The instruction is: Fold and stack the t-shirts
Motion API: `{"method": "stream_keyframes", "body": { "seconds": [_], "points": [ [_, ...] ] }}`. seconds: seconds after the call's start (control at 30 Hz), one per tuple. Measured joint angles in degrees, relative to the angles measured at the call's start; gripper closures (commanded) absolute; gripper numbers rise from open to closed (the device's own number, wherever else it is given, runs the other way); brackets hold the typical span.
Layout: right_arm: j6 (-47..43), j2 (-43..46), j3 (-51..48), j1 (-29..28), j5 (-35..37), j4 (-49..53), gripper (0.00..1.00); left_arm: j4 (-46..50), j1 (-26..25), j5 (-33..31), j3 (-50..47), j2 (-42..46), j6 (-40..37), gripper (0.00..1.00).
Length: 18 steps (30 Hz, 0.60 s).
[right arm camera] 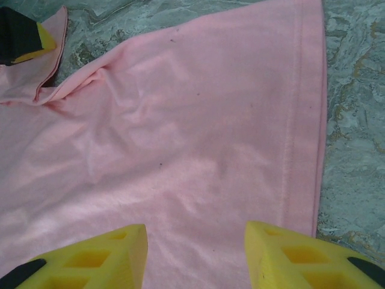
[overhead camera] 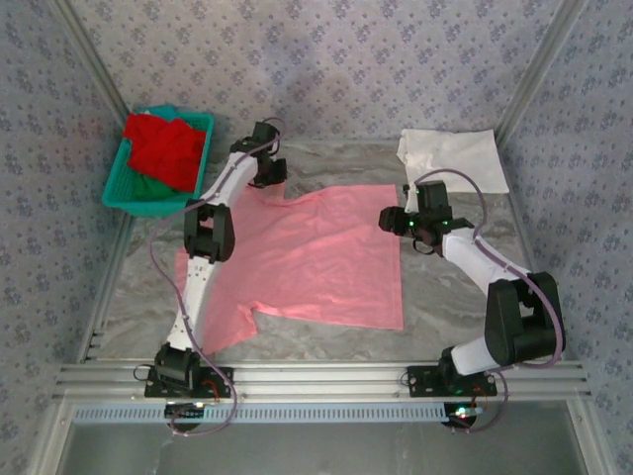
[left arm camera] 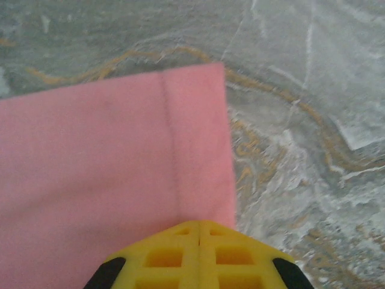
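Note:
A light pink t-shirt [overhead camera: 316, 257] lies spread flat in the middle of the table. My left gripper [overhead camera: 267, 170] is at its far left sleeve. In the left wrist view its jaws [left arm camera: 200, 224] are pressed together at the sleeve's hemmed edge [left arm camera: 198, 150], and the cloth runs in under the tips. My right gripper [overhead camera: 394, 220] hovers open over the shirt's far right side, its two yellow fingers [right arm camera: 114, 253] apart above the cloth [right arm camera: 180, 120] near the stitched hem. A folded white t-shirt [overhead camera: 453, 158] lies at the back right. Red [overhead camera: 163, 146] and green [overhead camera: 148, 186] t-shirts sit in the basket.
The teal basket [overhead camera: 203, 124] stands at the back left corner. Patterned walls and metal rails close in the marble table [overhead camera: 445, 307]. Bare tabletop shows to the right of the pink shirt and along the near edge.

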<state>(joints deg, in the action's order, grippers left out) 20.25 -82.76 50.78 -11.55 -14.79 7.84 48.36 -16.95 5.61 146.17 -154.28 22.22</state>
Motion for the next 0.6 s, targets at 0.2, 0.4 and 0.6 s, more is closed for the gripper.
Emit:
{"method": "stream_keyframes", "body": {
  "seconds": [0.2, 0.4, 0.6],
  "points": [
    [0.79, 2.38, -2.19, 0.92, 0.44, -0.83, 0.52, -1.49, 1.25, 4.39, 4.24, -3.39, 4.35, 1.00],
    [1.42, 4.72, -4.31, 1.40, 0.61, -0.98, 0.52, -7.45, 4.72, 7.96, 6.84, -6.27, 10.64, 1.00],
    [1.60, 5.64, -5.09, 2.38, 0.87, -1.05, 0.52, -15.58, 7.34, 7.56, 10.86, -10.19, 14.19, 1.00]
  ]
}}
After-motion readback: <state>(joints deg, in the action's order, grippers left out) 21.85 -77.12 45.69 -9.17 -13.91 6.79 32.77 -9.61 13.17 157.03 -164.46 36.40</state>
